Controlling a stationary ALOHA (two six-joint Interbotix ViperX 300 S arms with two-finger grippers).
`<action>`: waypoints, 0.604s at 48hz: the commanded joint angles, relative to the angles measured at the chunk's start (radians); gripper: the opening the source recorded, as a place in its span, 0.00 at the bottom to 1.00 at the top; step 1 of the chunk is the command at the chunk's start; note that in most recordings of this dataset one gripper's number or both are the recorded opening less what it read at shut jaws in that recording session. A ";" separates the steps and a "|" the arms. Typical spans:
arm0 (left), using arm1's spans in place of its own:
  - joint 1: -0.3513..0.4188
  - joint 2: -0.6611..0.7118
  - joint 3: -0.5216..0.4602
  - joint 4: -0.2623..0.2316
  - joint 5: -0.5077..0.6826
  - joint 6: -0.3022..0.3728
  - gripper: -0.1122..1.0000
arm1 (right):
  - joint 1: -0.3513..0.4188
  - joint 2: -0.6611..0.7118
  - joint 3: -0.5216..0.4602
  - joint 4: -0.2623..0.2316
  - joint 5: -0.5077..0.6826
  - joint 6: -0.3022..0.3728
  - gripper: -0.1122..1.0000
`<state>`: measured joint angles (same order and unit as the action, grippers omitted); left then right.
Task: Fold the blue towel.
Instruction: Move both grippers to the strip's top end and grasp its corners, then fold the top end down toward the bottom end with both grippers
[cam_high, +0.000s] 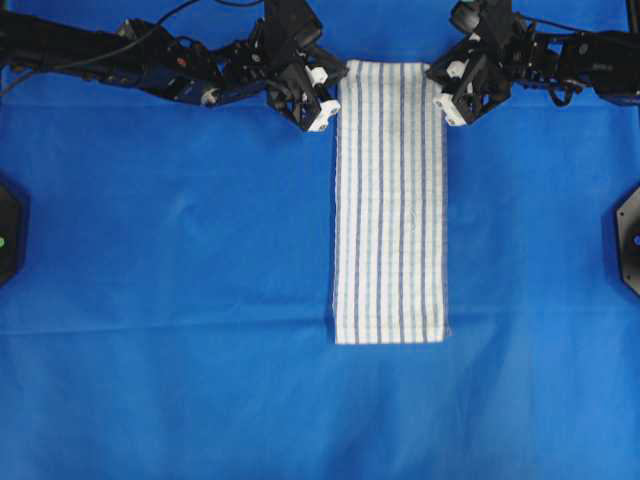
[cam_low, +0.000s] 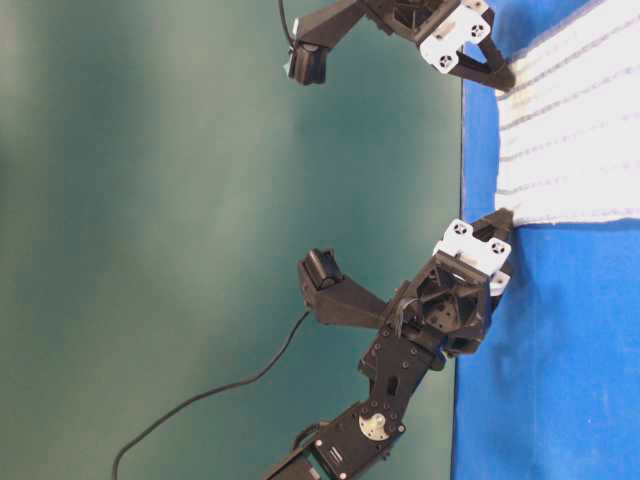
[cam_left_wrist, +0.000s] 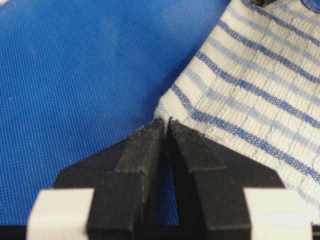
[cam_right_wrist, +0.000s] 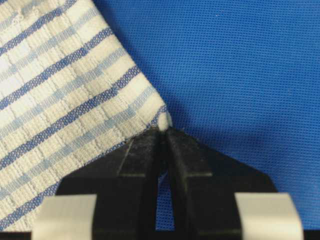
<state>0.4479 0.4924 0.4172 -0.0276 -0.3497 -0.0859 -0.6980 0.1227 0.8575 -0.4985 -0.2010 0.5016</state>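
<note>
Striped white weave, the blue towel (cam_high: 390, 200) lies flat; left fingers (cam_left_wrist: 145, 145) and right fingers (cam_right_wrist: 182, 145) each pinch a far corner.

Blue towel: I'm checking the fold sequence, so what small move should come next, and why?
Probably lift both corners slightly together. The left claw and right claw are each shut on a top corner of the blue towel, which lies flat on the blue cloth, so raising frees that edge for folding.
</note>
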 joint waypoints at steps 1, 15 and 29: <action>-0.006 -0.012 -0.014 0.000 -0.002 0.002 0.12 | 0.003 -0.012 -0.002 0.002 -0.005 0.000 0.15; -0.003 -0.054 -0.015 0.000 0.005 0.006 0.12 | 0.002 -0.040 -0.002 0.005 -0.002 0.003 0.15; 0.038 -0.101 -0.052 0.003 0.023 0.012 0.12 | -0.031 -0.115 -0.009 0.005 0.003 0.003 0.15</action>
<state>0.4725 0.4326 0.3973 -0.0261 -0.3329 -0.0782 -0.7179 0.0460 0.8621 -0.4955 -0.1963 0.5031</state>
